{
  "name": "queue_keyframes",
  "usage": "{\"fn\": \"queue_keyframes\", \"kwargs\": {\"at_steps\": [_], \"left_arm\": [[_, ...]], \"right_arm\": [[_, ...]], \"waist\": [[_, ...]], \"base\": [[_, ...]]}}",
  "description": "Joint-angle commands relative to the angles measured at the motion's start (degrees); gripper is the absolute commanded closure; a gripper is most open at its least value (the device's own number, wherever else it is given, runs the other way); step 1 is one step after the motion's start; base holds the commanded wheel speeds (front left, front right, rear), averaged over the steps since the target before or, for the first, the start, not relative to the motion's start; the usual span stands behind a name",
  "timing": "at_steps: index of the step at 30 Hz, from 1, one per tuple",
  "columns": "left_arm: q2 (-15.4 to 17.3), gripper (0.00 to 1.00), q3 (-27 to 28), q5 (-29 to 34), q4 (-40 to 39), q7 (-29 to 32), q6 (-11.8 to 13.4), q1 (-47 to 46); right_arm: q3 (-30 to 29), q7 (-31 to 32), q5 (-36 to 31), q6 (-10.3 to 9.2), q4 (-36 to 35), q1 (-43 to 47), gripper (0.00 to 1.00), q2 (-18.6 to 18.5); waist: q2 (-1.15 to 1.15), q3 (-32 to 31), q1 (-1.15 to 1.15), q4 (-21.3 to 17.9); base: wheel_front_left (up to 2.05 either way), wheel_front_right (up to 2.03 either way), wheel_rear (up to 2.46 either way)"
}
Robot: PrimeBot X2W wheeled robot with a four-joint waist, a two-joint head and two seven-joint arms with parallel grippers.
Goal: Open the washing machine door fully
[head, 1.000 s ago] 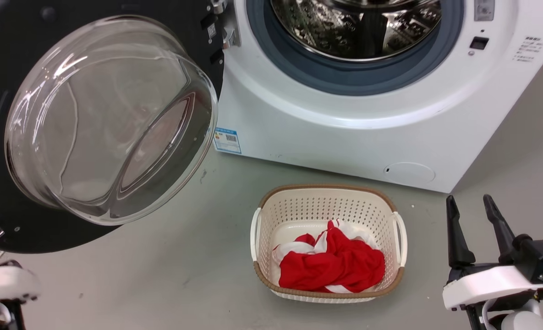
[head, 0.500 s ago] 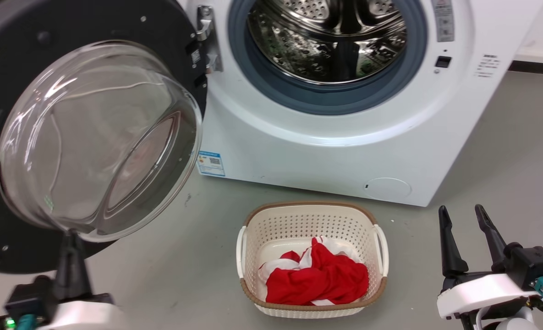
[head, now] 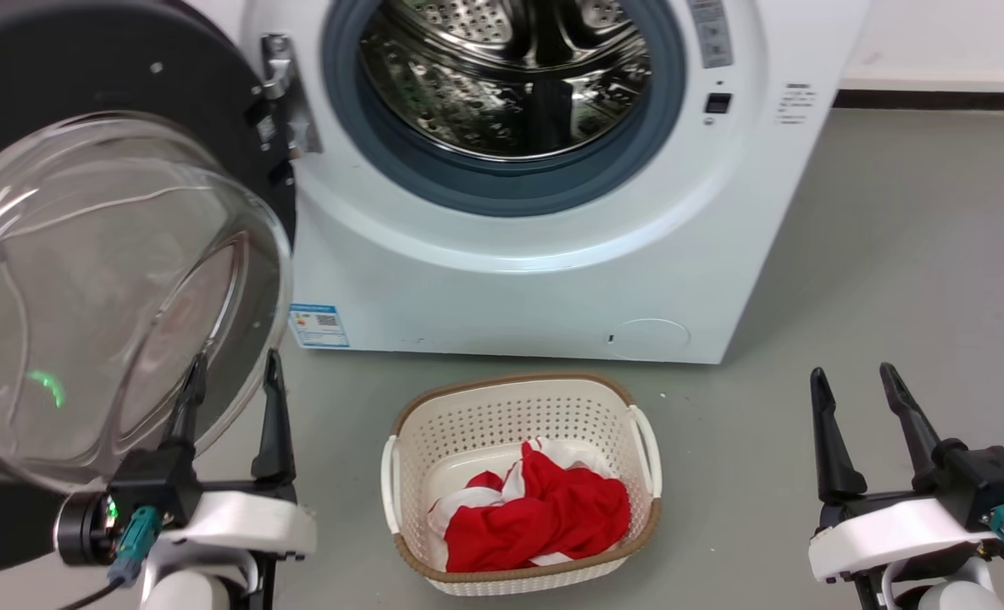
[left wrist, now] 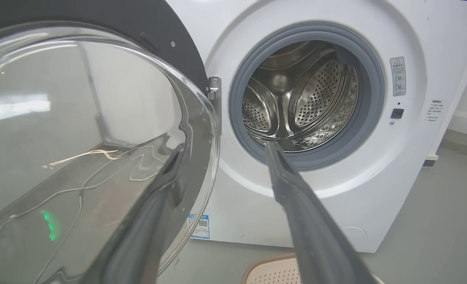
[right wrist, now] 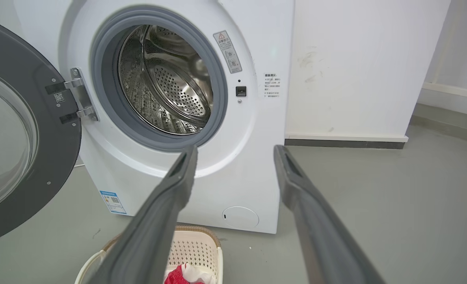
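Head view: washing machine door wide open at left, basket bottom centre; right wrist view adds the hinge. Both spread, empty: left gripper just beside the door glass, right gripper lower right.

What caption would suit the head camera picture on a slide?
Washing machine door wide open, steel drum exposed; left gripper and right gripper both open, basket with red cloth on the floor.

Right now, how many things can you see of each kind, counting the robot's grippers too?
Washing machine: 1
Door: 1
Basket: 1
Red and white cloth: 1 heap; I cannot tell how many pieces
Grippers: 2, the left gripper and the right gripper
Total: 6
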Motion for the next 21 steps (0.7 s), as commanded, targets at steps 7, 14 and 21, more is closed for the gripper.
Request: {"fn": "queue_keyframes", "kwargs": {"at_steps": [7, 14, 21], "left_arm": [[-0.6, 0.00, -1.0, 2.7, 1.8, -0.1, -0.7, -2.4], [-0.9, 0.00, -1.6, 4.2, 3.2, -0.1, -0.8, -1.3], [-1.1, 0.00, -1.6, 4.8, 3.7, -0.1, -0.9, -0.7]], "right_arm": [[0.2, 1.1, -0.5, -0.04, -2.1, 1.4, 0.00, 0.1], [1.1, 1.8, -0.6, -0.04, -1.8, 2.3, 0.00, 0.1], [1.1, 1.6, -0.6, -0.04, -1.0, 2.1, 0.00, 0.1]], "waist": [[0.00, -0.8, 0.00, -2.5], [0.00, -1.0, 0.00, -2.8], [0.00, -0.9, 0.00, -2.5]], "base": [[0.00, 0.00, 0.00], [0.00, 0.00, 0.00], [0.00, 0.00, 0.00]]}}
